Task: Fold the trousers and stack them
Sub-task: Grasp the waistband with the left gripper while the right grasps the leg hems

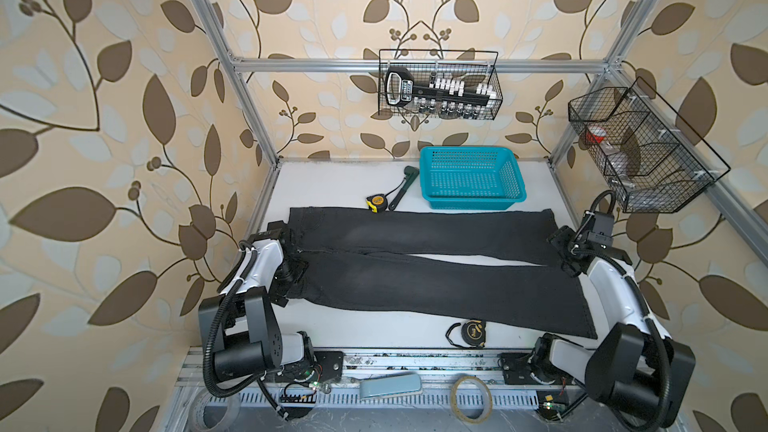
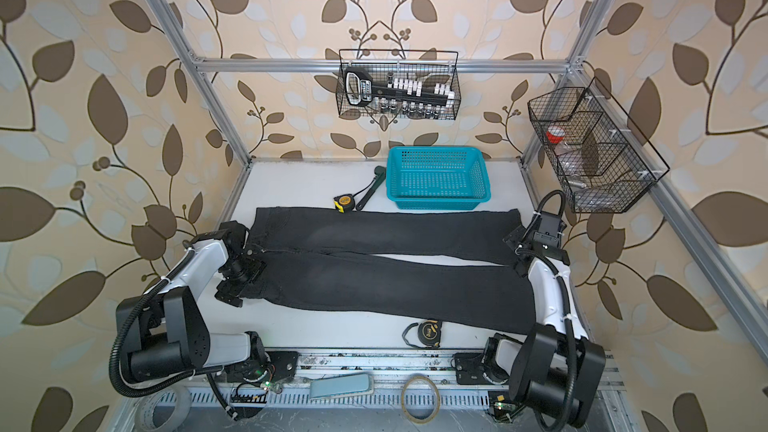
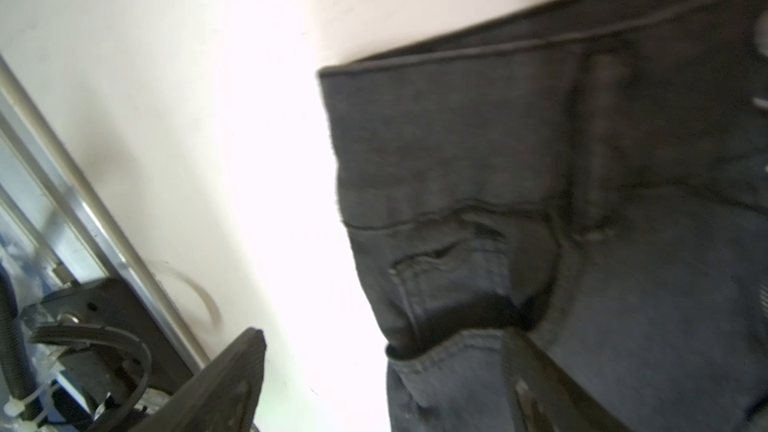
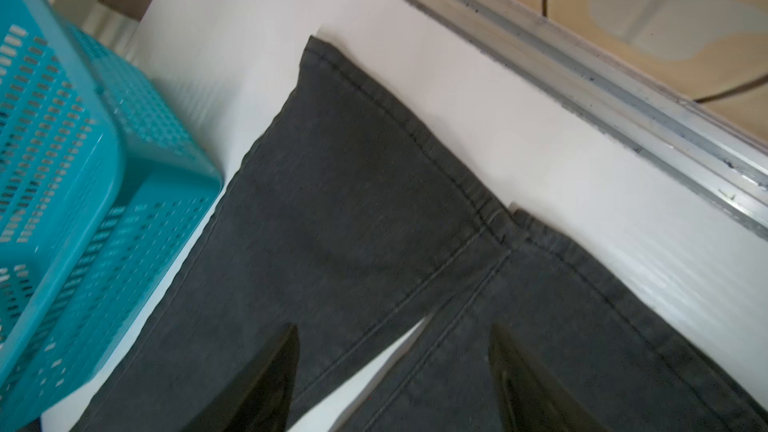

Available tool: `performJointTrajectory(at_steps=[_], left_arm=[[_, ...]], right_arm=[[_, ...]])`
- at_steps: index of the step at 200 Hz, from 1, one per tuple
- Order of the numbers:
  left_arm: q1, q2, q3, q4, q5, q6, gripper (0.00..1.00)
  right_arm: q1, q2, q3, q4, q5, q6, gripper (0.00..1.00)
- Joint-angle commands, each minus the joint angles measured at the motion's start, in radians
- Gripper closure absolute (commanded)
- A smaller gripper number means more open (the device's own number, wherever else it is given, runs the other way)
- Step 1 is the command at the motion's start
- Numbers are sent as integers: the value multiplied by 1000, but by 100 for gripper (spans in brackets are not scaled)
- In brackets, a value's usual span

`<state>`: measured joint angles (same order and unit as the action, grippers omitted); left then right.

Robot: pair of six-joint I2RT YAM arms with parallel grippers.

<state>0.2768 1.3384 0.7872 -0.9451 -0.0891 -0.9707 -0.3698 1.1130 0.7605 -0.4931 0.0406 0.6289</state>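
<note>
The charcoal-black trousers [image 1: 415,284] [image 2: 374,284] lie flat across the white table, waistband at the left, both legs running right with a thin wedge of table between them. My left gripper [image 1: 291,280] [image 2: 243,278] [image 3: 384,342] is open at the near corner of the waistband [image 3: 540,76]. One finger is over the bare table and the other over the denim. My right gripper [image 1: 561,253] [image 2: 515,251] [image 4: 394,330] is open over the leg ends [image 4: 353,201], where the two hems meet. Nothing is gripped.
A turquoise basket [image 1: 473,201] [image 2: 436,203] [image 4: 62,160] stands just behind the far leg. Beside it lie a yellow tape measure [image 1: 376,202] and a dark hand tool [image 1: 401,191]. A black tape measure [image 1: 469,331] lies by the near leg. Wire baskets [image 1: 440,85] hang on the frame.
</note>
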Motion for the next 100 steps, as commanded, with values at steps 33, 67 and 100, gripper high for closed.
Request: performJointTrajectory(at_steps=[33,67,100], left_arm=[[18,47,-61,58,45,-75,14],[18,93,-94,132,65,-57,15],[18,160,-115,182,78,-48,26]], right_arm=[[104,-195,-109,-219,4,171,18],[118,-264,-158,-363,65,274,15],[106,-298,-171,-505,154,398,14]])
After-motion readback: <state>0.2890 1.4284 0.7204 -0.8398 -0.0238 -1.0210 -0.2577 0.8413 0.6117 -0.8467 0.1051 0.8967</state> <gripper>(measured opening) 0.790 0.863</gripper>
